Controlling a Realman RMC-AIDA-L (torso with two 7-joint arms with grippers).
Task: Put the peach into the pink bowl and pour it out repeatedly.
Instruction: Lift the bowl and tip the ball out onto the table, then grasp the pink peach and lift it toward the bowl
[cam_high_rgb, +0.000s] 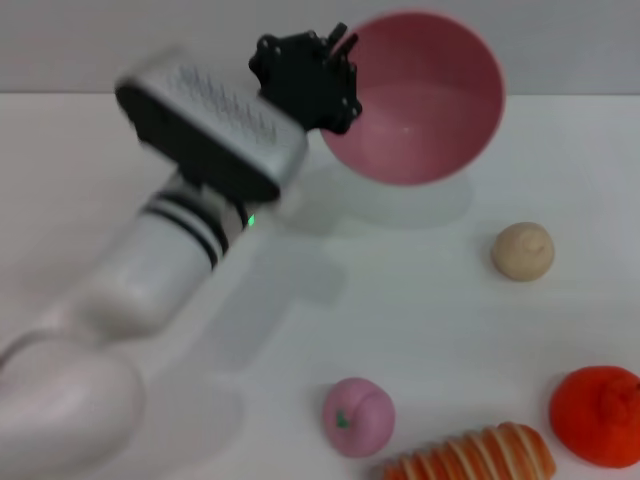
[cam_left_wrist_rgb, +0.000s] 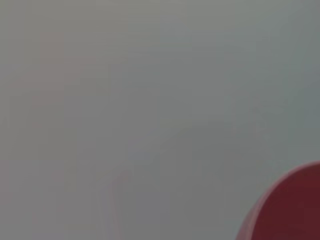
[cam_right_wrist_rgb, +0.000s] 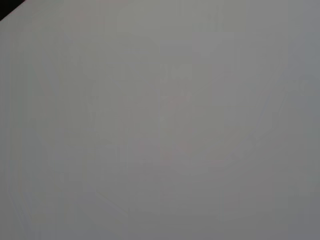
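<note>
My left gripper (cam_high_rgb: 335, 75) is shut on the left rim of the pink bowl (cam_high_rgb: 420, 100) and holds it lifted above the table, tipped so its empty inside faces me. A part of the bowl's rim shows in the left wrist view (cam_left_wrist_rgb: 290, 210). The peach (cam_high_rgb: 358, 416), small and dusty pink with a green stem mark, lies on the white table at the front, well below the bowl. My right gripper is out of the head view, and its wrist view shows almost only blank grey wall.
A beige round ball (cam_high_rgb: 522, 250) lies right of centre. An orange-red fruit (cam_high_rgb: 598, 414) sits at the front right. A striped bread roll (cam_high_rgb: 470, 456) lies at the front edge beside the peach. The white table (cam_high_rgb: 420, 300) stretches between them.
</note>
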